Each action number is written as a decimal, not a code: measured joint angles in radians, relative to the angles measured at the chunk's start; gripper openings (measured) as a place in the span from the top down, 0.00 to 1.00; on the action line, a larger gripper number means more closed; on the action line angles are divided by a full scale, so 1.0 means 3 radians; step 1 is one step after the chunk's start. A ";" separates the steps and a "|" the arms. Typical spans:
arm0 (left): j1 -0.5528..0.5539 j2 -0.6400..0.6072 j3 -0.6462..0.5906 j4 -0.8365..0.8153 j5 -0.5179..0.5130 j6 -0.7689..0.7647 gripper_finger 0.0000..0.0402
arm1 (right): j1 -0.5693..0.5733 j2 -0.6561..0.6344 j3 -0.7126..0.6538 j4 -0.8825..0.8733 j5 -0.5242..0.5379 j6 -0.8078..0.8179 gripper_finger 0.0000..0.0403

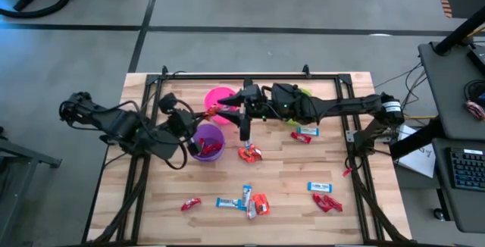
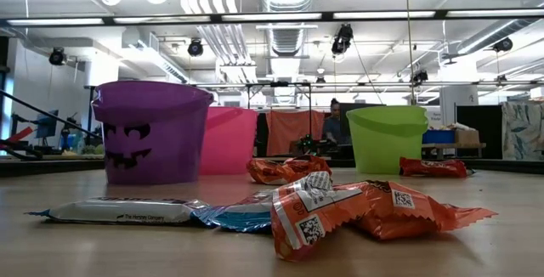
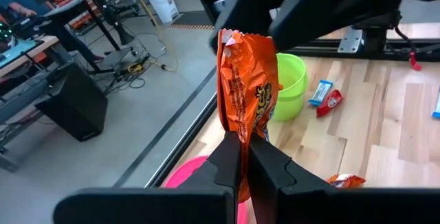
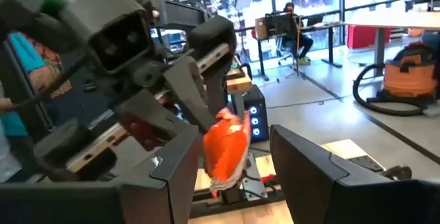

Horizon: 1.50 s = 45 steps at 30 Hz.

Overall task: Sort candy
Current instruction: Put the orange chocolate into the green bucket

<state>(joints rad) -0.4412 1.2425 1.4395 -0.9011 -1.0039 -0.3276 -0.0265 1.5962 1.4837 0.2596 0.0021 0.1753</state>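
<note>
Pale wood table [image 1: 151,209], then three cups: purple cup [image 1: 206,142] already holding some red candy, pink cup [image 1: 220,98] and green cup [image 2: 387,138], whose contents I cannot see. Sorting looks barely begun. Over the pink cup the left gripper [image 3: 243,161] pinches an orange-wrapped candy [image 3: 247,93], while the right gripper [image 4: 234,162] stands wide around that same candy, seemingly mid-handover. Most sweets lie loose: blue-and-white bars [image 1: 229,202], red-wrapped candies [image 1: 326,201] and an orange one [image 1: 258,204] towards the front edge, others near the middle.
</note>
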 joint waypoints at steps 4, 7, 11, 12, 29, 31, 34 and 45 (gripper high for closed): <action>0.0000 -0.0010 0.0000 0.0004 -0.0001 -0.0006 1.00 | 0.0000 0.0009 0.0000 -0.0013 -0.0011 -0.0010 0.65; 0.0003 -0.0010 0.0000 0.0006 -0.0001 0.0002 1.00 | -0.0005 0.0011 0.0000 -0.0038 -0.0040 -0.0002 0.75; 0.0013 -0.0001 0.0000 0.0002 -0.0001 0.0003 1.00 | -0.0009 0.0017 0.0000 -0.0056 -0.0136 -0.0013 0.91; 0.0014 -0.0001 0.0000 0.0003 -0.0002 0.0003 1.00 | -0.0009 0.0017 0.0000 -0.0056 -0.0152 -0.0038 0.95; 0.0015 -0.0031 0.0000 -0.0125 0.0003 -0.0209 0.71 | -0.0211 -0.0024 0.0234 -0.1068 -0.0156 -0.0216 0.97; 0.0015 -0.0044 0.0000 -0.0240 0.0063 -0.0312 0.68 | -0.0306 -0.0032 0.0391 -0.1485 -0.0144 -0.0277 0.97; 0.0015 -0.0056 0.0000 -0.0429 0.0109 -0.0535 0.65 | -0.0467 -0.0038 0.0644 -0.2288 0.0007 -0.0303 0.97; 0.0015 -0.0061 0.0000 -0.0837 0.0270 -0.1061 0.64 | -0.1194 -0.0037 0.0884 -0.5168 0.0869 0.0830 0.97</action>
<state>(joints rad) -0.4366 1.2243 1.4395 -1.1523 -0.9229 -0.6460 -0.3846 1.5851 1.7489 -1.2908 0.2628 0.4243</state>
